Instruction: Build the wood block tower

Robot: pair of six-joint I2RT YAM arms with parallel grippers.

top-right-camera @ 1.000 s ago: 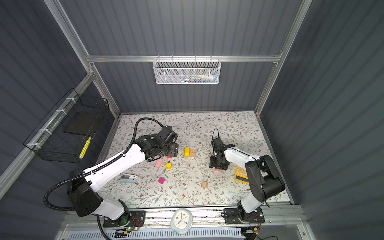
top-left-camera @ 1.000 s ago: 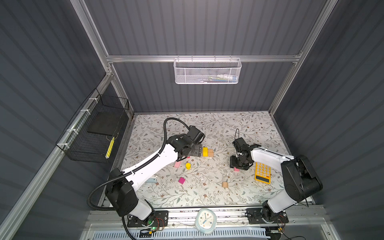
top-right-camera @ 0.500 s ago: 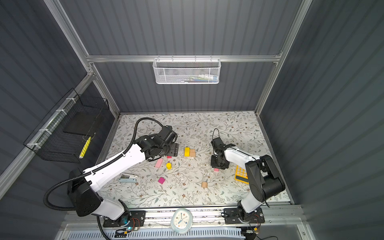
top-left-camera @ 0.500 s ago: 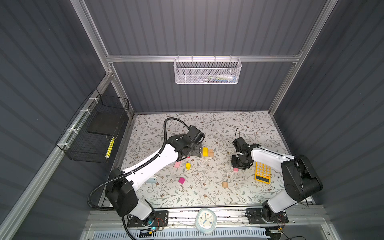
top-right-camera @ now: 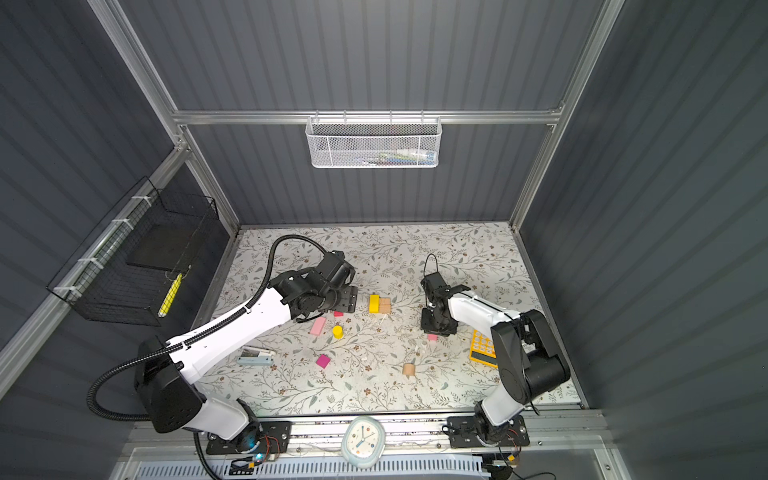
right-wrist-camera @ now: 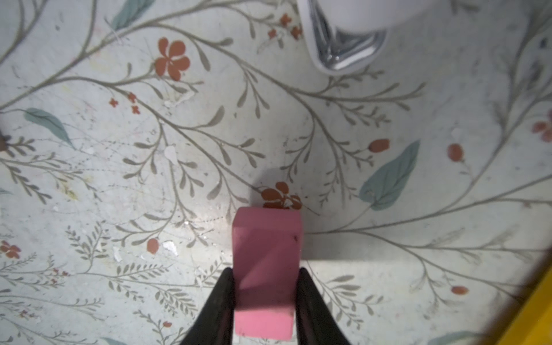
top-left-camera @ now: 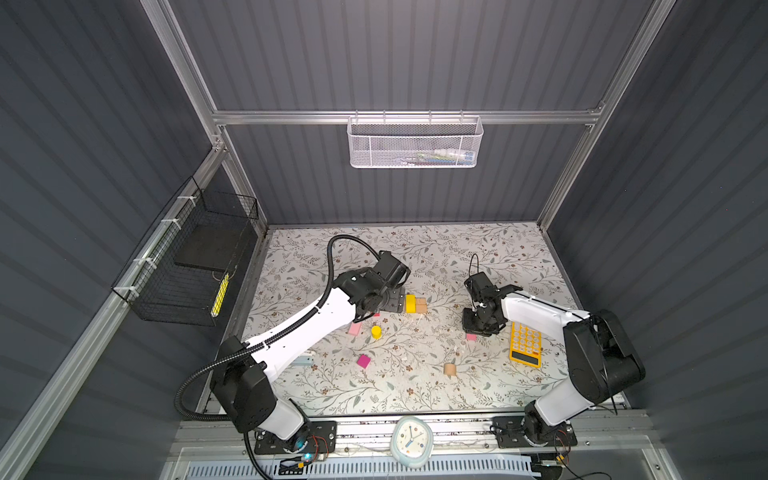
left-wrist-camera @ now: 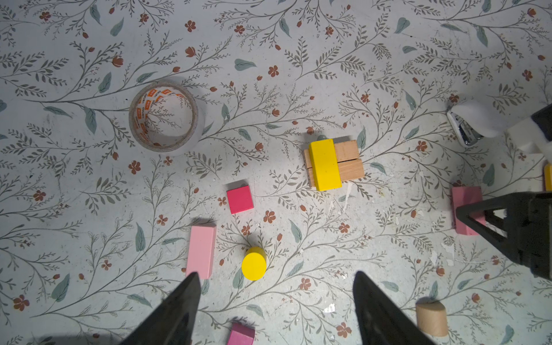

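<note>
While the right gripper (right-wrist-camera: 265, 270), pointing down, clamps 1 matte pink wooden bar (right-wrist-camera: 265, 239), the left gripper (left-wrist-camera: 275, 274) hangs wide open near 1 yellow cylinder (left-wrist-camera: 254, 264).

Bar (left-wrist-camera: 324, 165) atop two blocks (left-wrist-camera: 348, 151)

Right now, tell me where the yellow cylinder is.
In both top views the yellow cylinder sits on the floral mat left of centre, just right of the pink bar, with a magenta cube nearer the front edge.
</note>
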